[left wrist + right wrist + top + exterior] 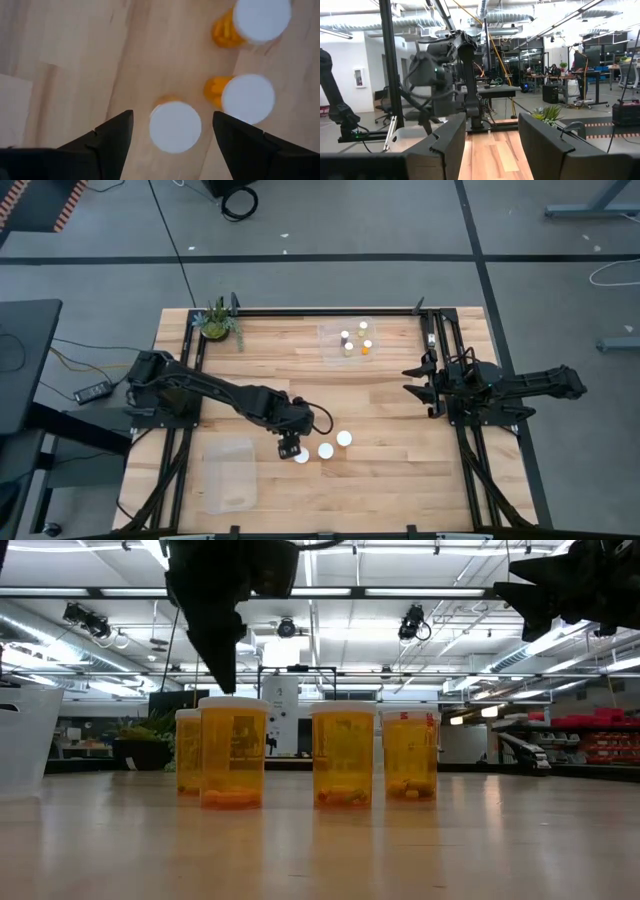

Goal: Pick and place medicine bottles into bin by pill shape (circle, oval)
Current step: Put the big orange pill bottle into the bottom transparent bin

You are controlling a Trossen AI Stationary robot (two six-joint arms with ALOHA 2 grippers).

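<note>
On the wooden table [400, 430], the left gripper [172, 127] is hovering with jaws spread wide and empty over one white-capped bottle [175, 126], three more bottles [247, 97] just beside it. Judged step: reaching to grasp; next, descending and closing squarely. The right gripper [492, 145] is waiting apart, half-parted, holding nothing.

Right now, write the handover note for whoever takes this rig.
Left gripper: open, straddling one white-capped bottle, not gripping.
Right gripper: open, empty, parked at the table's right edge.
Three more bottles stand beside it near the front.
Far bin holds several small bottles; near bin looks empty.
Left: the four front bottles.
</note>
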